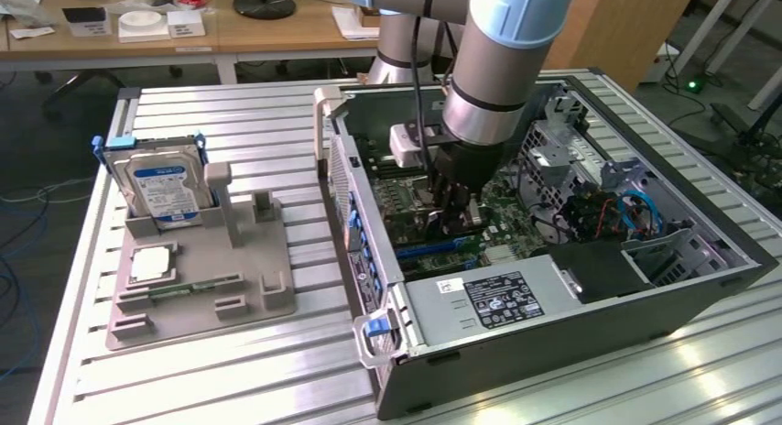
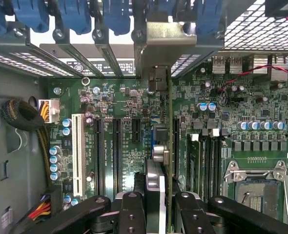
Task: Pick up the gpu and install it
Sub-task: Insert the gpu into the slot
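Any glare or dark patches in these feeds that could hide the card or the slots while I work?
Exterior view: window glare streaks the ribbed aluminium table near the front, and the open computer case is dim inside beneath the arm. Wrist view: the green motherboard is evenly lit; the thin dark card, edge-on, with its silver bracket, sits between the black gripper fingers.

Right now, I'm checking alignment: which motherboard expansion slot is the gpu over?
The black slot nearest the CPU socket; the gpu, held by the gripper, runs along it. The white slot and other black slots lie farther off.
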